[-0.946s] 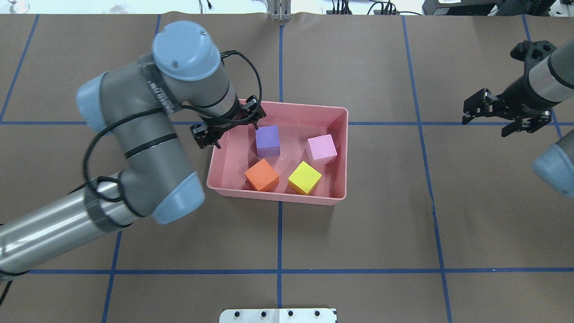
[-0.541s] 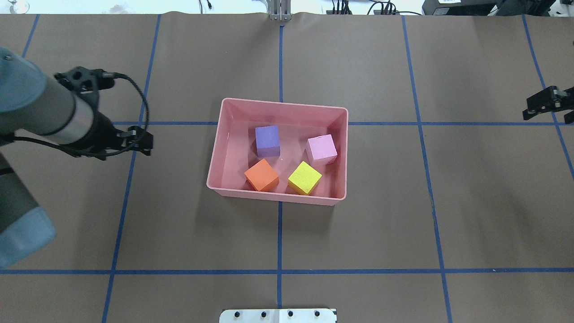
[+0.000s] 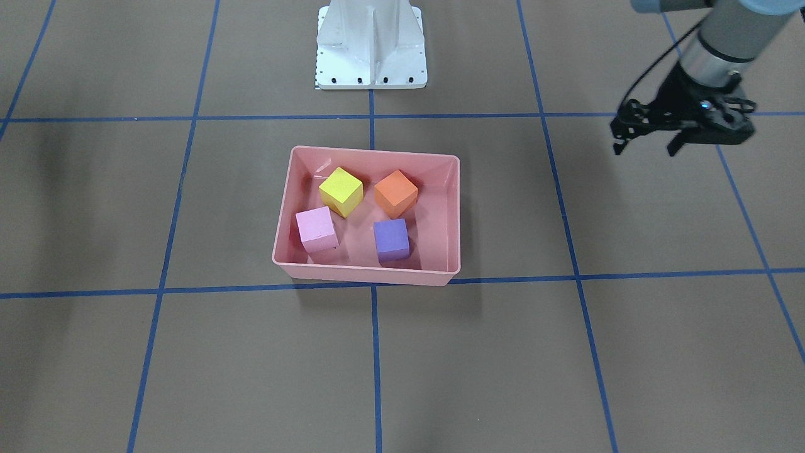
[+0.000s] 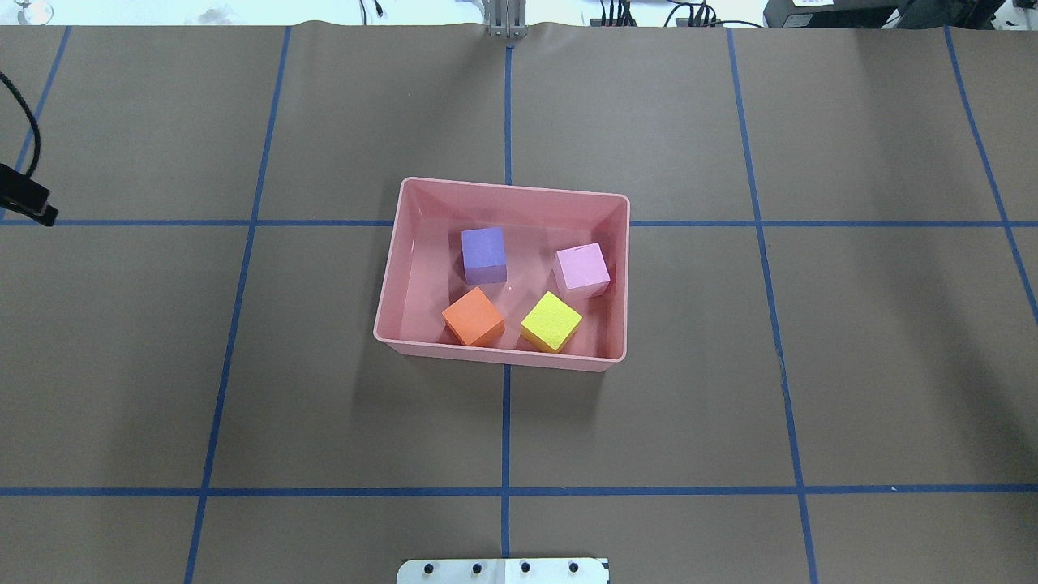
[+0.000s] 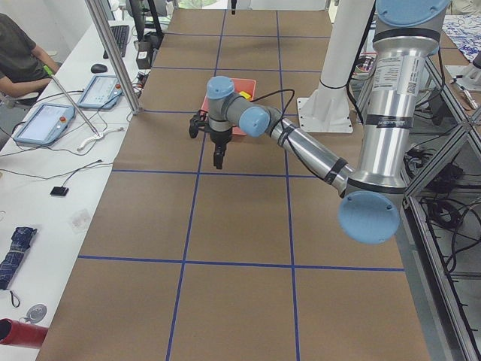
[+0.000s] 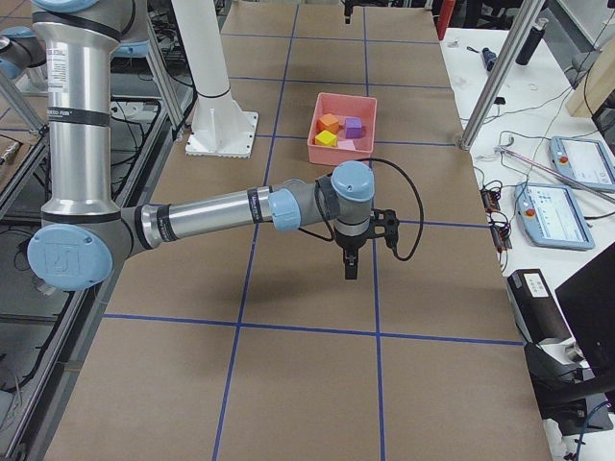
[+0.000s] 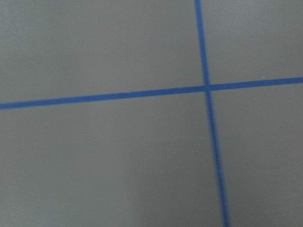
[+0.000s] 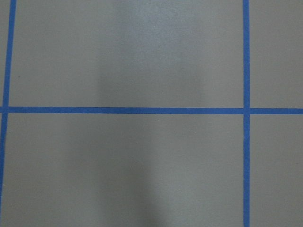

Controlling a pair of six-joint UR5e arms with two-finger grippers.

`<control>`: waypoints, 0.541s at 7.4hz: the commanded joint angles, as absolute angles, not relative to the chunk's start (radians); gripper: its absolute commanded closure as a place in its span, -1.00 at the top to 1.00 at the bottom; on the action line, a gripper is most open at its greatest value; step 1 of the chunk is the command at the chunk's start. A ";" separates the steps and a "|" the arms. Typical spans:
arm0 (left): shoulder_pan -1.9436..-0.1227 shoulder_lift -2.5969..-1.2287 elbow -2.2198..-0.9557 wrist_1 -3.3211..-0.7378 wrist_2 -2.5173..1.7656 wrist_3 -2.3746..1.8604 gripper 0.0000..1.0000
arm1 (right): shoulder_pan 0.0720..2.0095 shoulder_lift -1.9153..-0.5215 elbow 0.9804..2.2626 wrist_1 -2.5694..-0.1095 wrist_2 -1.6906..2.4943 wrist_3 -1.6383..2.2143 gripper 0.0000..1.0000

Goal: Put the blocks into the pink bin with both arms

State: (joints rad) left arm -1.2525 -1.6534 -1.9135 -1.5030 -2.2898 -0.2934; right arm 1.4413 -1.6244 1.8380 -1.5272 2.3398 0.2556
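Observation:
The pink bin (image 4: 499, 354) stands mid-table and also shows in the front view (image 3: 365, 275). Inside lie the purple block (image 4: 484, 254), the light pink block (image 4: 581, 269), the orange block (image 4: 473, 316) and the yellow block (image 4: 551, 321). My left gripper (image 3: 646, 146) hangs open and empty well off to the bin's side, above the brown table. Only a tip of it shows at the overhead view's left edge (image 4: 28, 203). My right gripper (image 6: 349, 269) shows in the exterior right view, far from the bin. It is open.
The white pedestal base (image 3: 370, 47) stands behind the bin. Blue tape lines (image 4: 505, 430) grid the brown table cover. A side bench with tablets (image 5: 45, 120), a metal post (image 5: 113, 53) and a seated person (image 5: 15, 53) lie beyond the table's far edge.
My left arm has drawn back from the bin's corner to the overhead view's left edge. My right gripper has left that view on the right. The blocks have not moved.

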 commanded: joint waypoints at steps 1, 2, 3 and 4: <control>-1.394 -1.640 -1.748 -1.503 -2.347 -0.011 1.00 | 1.480 -1.634 1.819 -1.526 2.352 0.235 1.00; -1.408 -1.632 -1.717 -1.511 -2.347 -0.008 1.00 | 1.485 -1.641 1.828 -1.526 2.356 0.235 1.00; -1.436 -1.594 -1.724 -1.541 -2.350 -0.009 1.00 | 1.485 -1.640 1.821 -1.525 2.346 0.235 1.00; -1.451 -1.541 -1.753 -1.548 -2.393 -0.018 1.00 | 1.483 -1.638 1.810 -1.525 2.365 0.244 1.00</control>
